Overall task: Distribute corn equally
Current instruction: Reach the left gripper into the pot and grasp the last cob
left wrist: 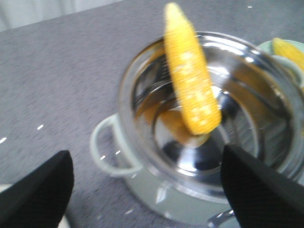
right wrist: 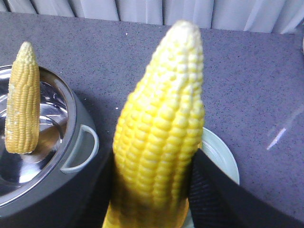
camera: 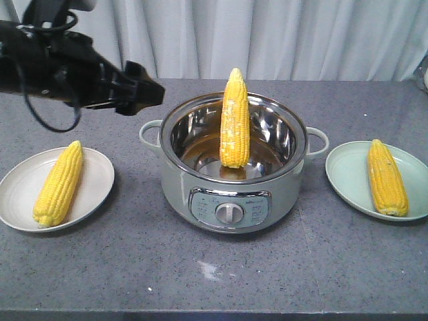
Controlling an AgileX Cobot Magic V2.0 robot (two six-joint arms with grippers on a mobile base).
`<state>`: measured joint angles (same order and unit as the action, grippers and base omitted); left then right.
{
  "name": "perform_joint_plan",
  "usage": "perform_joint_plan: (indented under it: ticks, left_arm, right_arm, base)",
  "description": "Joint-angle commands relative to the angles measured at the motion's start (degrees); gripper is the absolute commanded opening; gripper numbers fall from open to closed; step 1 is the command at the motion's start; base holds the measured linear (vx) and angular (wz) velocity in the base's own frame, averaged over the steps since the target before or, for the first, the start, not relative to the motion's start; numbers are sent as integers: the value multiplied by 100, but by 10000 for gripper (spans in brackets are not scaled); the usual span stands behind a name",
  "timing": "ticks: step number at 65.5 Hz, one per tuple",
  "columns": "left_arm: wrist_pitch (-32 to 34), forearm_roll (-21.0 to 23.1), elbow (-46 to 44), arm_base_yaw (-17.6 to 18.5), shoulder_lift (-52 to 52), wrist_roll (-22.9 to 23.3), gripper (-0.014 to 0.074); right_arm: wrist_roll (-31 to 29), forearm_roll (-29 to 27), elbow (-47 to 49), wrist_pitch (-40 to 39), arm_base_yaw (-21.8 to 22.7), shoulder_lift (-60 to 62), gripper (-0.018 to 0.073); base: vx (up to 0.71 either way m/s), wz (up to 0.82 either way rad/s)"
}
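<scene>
The left pincer [camera: 150, 90] [left wrist: 145, 154] hangs in the air with its two black fingers [left wrist: 42, 190] spread wide apart and nothing between them. It sits above the tabletop [camera: 214, 281], just left of and behind the pot [camera: 175, 190], and its wrist view looks down into the steel bowl.

The right pincer [right wrist: 154, 190] shows only in its own wrist view. There its dark fingers [right wrist: 213, 190] stand on either side of the lower part of a cob held up in the air. They are clamped on it. That cob points away from the camera over the pale green plate [right wrist: 218, 154] [camera: 348, 174]. In the front view another cob lies lengthwise on that plate, right of the pot.

The standing cob [camera: 234, 120] [left wrist: 192, 85] [right wrist: 22, 99] is upright inside the pot, blunt end down on the shiny bottom and tip rising above the rim. The pot stands mid-tabletop, with a handle on each side and a knob [camera: 229, 212] on its front panel.

The left cob [camera: 59, 184] lies slantwise on the white plate [camera: 93, 174], left of the pot and below the left pincer. A grey curtain [camera: 267, 33] hangs behind the tabletop.
</scene>
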<state>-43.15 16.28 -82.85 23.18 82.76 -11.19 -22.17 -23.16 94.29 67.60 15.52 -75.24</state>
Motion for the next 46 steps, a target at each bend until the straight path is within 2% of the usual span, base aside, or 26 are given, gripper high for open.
perform_joint_plan:
  ticks: [1,8,22,33,41,46]
  left_arm:
    - [128,140,-703,282,254,117,593]
    - [-256,138,-1367,517,899,409,593]
    - [-716,78,-2477,933,1983,659,593]
    - [-920,36,-3053,995,2648,842,593]
    - [-920,-228,-3253,989,2940,1119,593]
    - [-920,-256,-3317,989,3090,1119,593]
  right_arm:
    - [-42,-158,151,-385,27,137,172]
    - [-42,-158,151,-385,27,137,172]
    - [-42,-158,151,-380,27,137,172]
    - [-42,-158,151,-380,27,137,172]
    - [-42,-158,151,-380,27,137,172]
    - [-42,-164,151,-380,27,137,172]
  base:
    - [0,0]
    - [0,0]
    - [0,0]
    - [0,0]
    - [0,0]
    - [0,0]
